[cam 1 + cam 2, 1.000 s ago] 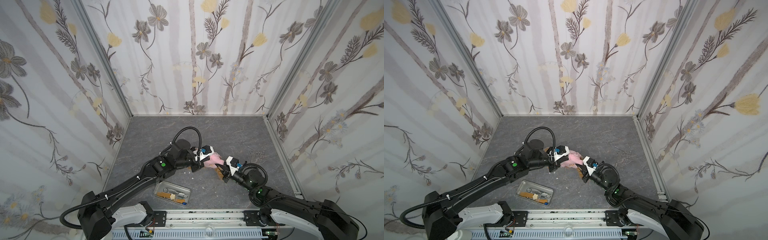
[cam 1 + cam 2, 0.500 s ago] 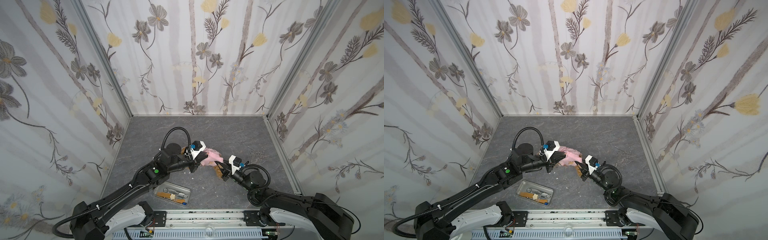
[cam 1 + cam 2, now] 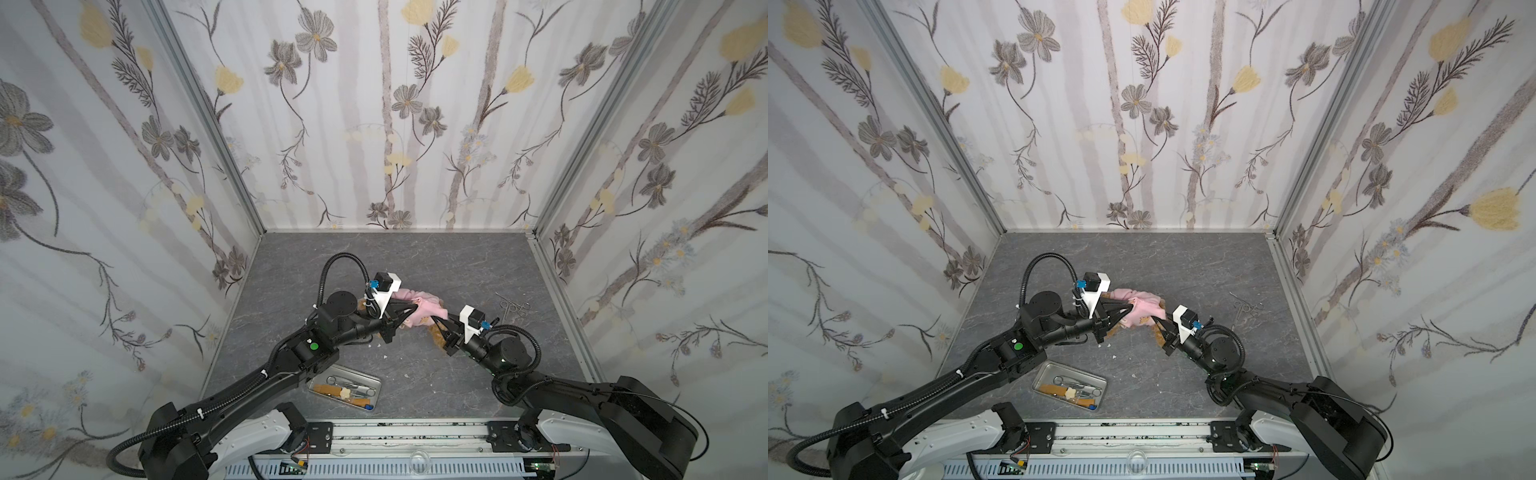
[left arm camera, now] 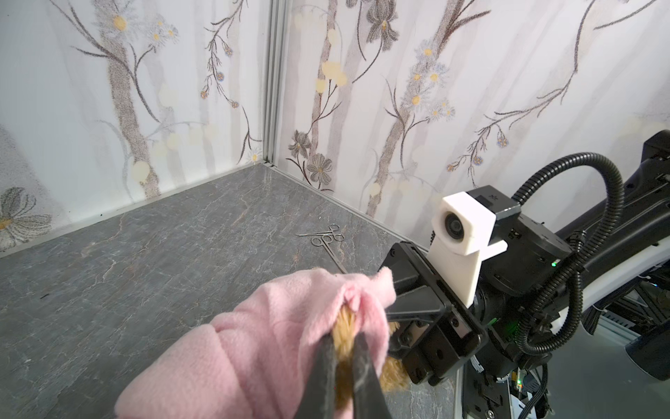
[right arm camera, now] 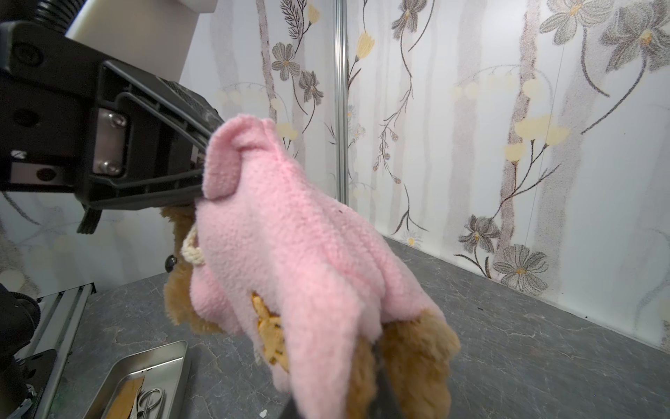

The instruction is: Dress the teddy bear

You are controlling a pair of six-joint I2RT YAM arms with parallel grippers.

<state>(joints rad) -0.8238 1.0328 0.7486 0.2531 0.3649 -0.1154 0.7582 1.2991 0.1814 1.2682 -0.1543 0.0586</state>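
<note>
In the middle of a top view, the left gripper [image 3: 410, 309] is squeezed shut on a tuft of the teddy bear [image 3: 438, 340], right where the pink shirt [image 3: 424, 305] bunches up. The bear hangs between the two grippers and seems to be lifted off the grey table [image 3: 457, 266]. The shirt covers most of its body, and brown fur pokes out at the lower end. Just to the right, the right gripper [image 3: 435, 321] is pinched tight on that furry end, by the shirt's hem. Each gripper holds only a little fur, so a hard pull could make one slip. Then the bear would swing or drop, maybe toward the metal tray [image 3: 353, 372] at the bottom. Pulling apart could also drag the shirt back off. The fingers are close together and could bump.
</note>
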